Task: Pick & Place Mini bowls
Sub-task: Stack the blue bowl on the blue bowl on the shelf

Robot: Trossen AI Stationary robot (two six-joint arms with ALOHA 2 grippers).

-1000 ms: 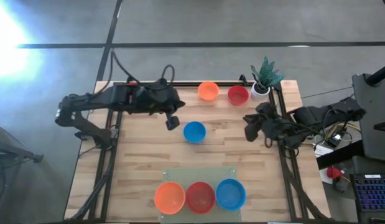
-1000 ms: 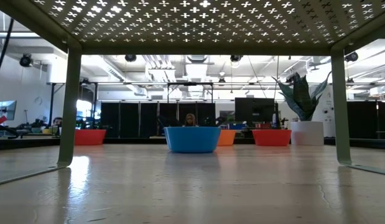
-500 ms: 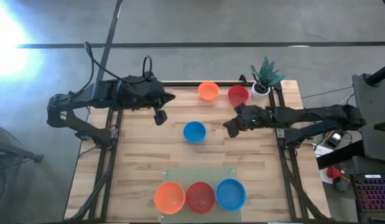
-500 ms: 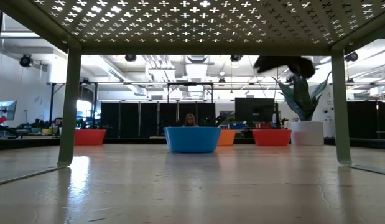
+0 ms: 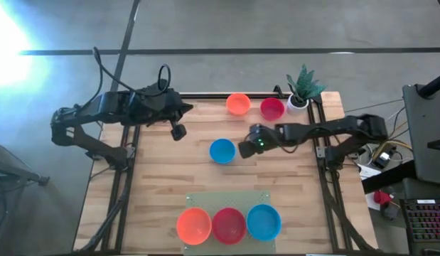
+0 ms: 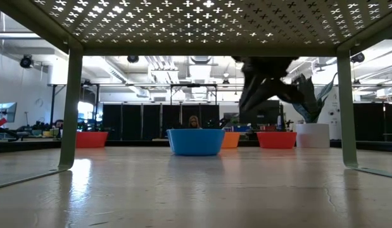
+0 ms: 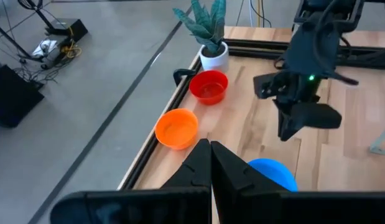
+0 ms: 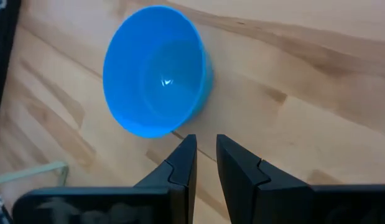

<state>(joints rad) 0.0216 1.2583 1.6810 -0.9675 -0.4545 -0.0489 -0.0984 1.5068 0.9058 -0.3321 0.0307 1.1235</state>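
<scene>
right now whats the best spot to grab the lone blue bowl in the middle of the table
Probably the rim of the blue bowl, on the side facing the right gripper: it stands upright and open, with a thin wall. Come from above, one finger inside and one outside; the jaws look too narrow to span it.

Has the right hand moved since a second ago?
Yes. The right hand has swung away from the potted plant, inward toward the lone blue bowl at mid-table.

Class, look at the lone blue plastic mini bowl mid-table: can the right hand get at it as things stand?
Probably yes. The right hand hovers just beside the small glossy blue plastic bowl, nothing between them, though its fingers look nearly closed.
</scene>
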